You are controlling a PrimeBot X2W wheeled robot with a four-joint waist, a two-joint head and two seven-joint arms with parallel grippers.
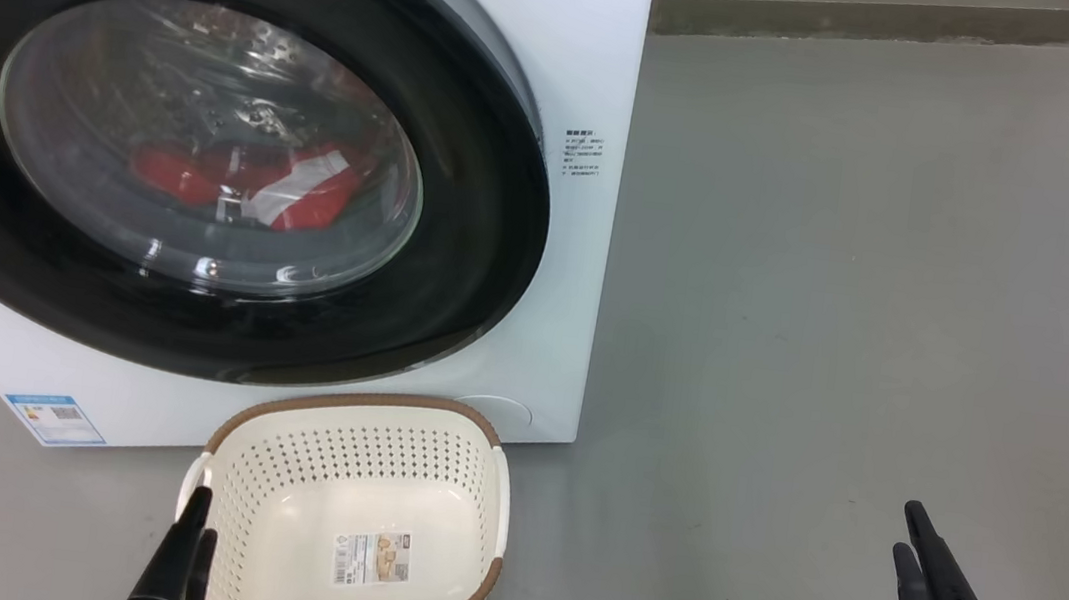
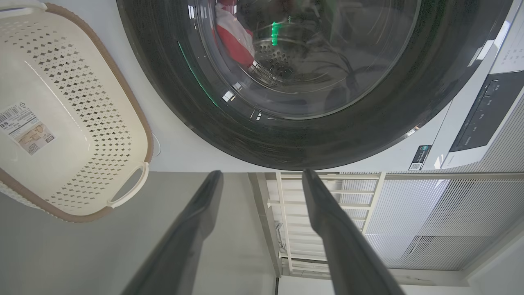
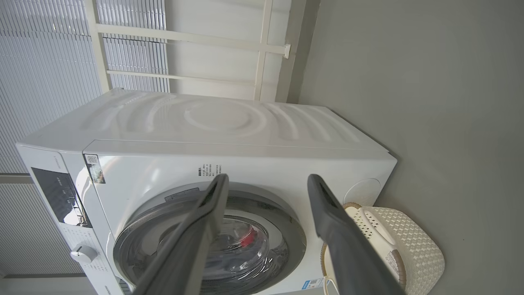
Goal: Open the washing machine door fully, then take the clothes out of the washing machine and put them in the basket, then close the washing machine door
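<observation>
Your left hand point(image 2: 262, 173) has its two dark fingers point(image 2: 192, 229) spread well apart with nothing between them, and in the head view it sits low at the near left corner of the basket point(image 1: 352, 398). Your right hand point(image 3: 268, 177) is likewise spread apart and grips nothing; it hangs over the grey floor point(image 1: 849, 276), well to the right of the basket and the washing machine point(image 1: 581, 64). The washing machine door point(image 1: 462, 231) lies shut, flat against the white front of the machine. Through its glass you can see the clothes point(image 1: 236, 181), red with a white panel, low in the drum point(image 2: 274, 61). The basket stands on the floor just in front of the machine, below the door, with the paper label point(image 1: 372, 557) on its inside bottom.
</observation>
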